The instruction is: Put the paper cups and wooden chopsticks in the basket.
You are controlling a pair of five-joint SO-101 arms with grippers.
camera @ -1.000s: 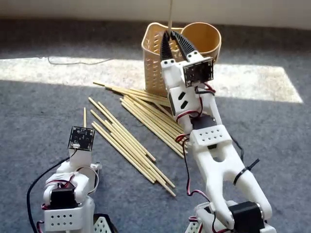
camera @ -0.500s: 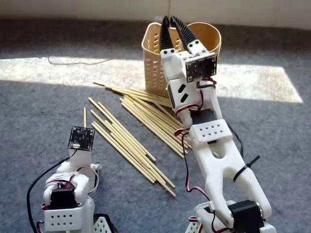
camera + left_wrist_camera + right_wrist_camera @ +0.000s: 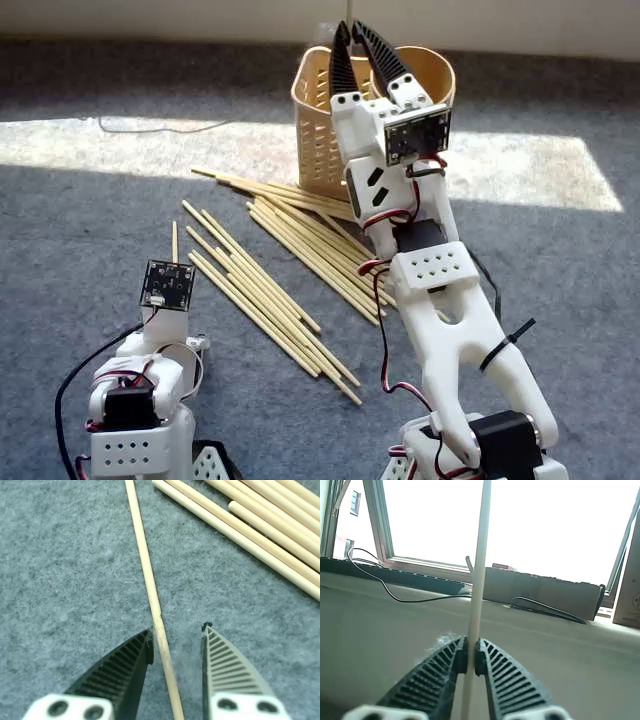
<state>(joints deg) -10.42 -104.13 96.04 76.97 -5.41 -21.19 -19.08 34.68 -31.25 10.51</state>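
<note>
Wooden and pale, one thin chopstick (image 3: 480, 555) stood pinched upright in the right gripper (image 3: 350, 27) above the tan slotted basket (image 3: 315, 130) at twelve o'clock, a brown paper cup (image 3: 430, 70) at its three o'clock. Most chopsticks (image 3: 265, 300) lay uncollected at its seven o'clock; the left gripper (image 3: 178, 628) straddled one, spread.

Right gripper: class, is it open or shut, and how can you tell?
Shut. The right gripper has both fingers pressed against a single wooden chopstick that stands between them.
</note>
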